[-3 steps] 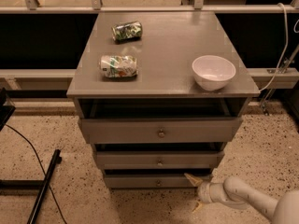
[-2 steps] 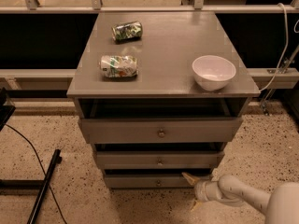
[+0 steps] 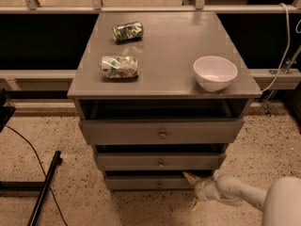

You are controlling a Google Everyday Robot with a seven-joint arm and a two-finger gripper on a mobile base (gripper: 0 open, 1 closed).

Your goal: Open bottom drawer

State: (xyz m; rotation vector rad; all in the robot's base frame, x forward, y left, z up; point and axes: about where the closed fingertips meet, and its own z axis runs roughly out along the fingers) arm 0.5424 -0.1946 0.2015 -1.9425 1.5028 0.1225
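Grey and slim, the bottom drawer sits lowest of three under the front edge of the bench, with its small round knob at the centre of its front. You have the gripper at that drawer's right end, below the bench's front right corner. Its two pale fingers are spread apart and hold nothing, and the upper one reaches the drawer's top edge. Above sit the middle drawer and the top drawer. On the bench, a white bowl stands near the front right corner. You also have a crushed can near the left edge and a second crushed can toward the back left corner.
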